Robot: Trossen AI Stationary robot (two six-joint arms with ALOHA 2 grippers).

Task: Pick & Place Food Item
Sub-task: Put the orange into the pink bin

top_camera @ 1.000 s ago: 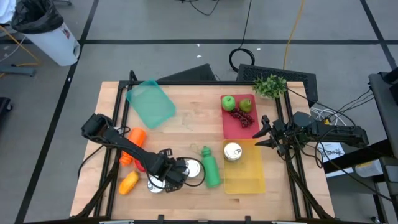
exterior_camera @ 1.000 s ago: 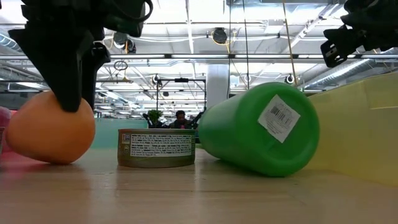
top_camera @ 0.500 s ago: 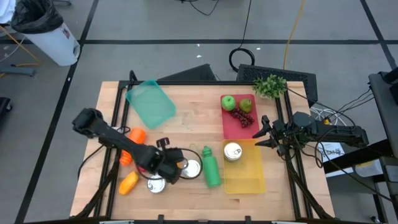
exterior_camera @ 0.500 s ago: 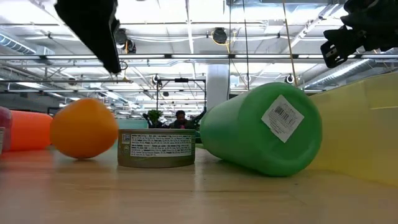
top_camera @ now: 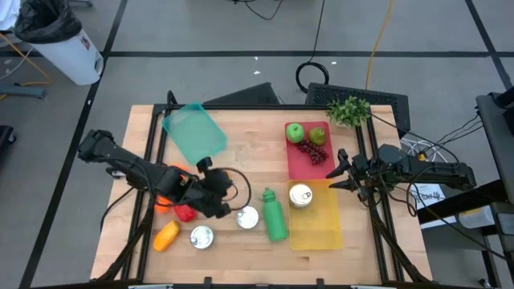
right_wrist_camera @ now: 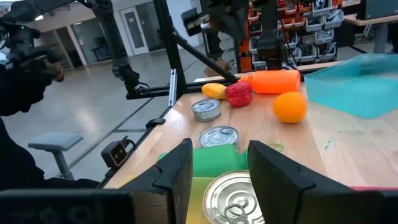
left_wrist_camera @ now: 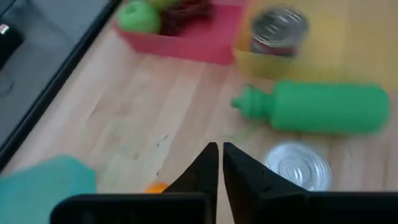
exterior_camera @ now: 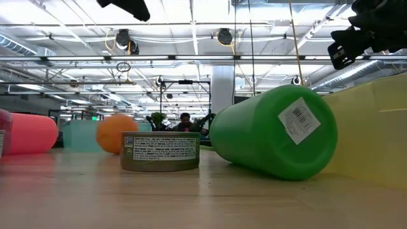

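Left gripper (left_wrist_camera: 220, 163) clenched, empty, above the wood beside the green bottle (top_camera: 273, 215). Right gripper (right_wrist_camera: 217, 163) parted, empty, waits over the yellow tray (top_camera: 321, 229). Between picks, I'd judge; next needs opening over an item.

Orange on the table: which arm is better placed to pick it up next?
Probably left. Its tool, shut, hangs right by the orange, which peeks out just beneath it. The right tool waits far off, beyond the yellow tray.

left gripper (top_camera: 222, 189) fingers nearly together, right gripper (top_camera: 337, 170) parted.

Matt wooden table (top_camera: 241, 160), shiny metal can (exterior_camera: 159, 151), glossy plastic bottle (exterior_camera: 273, 130).
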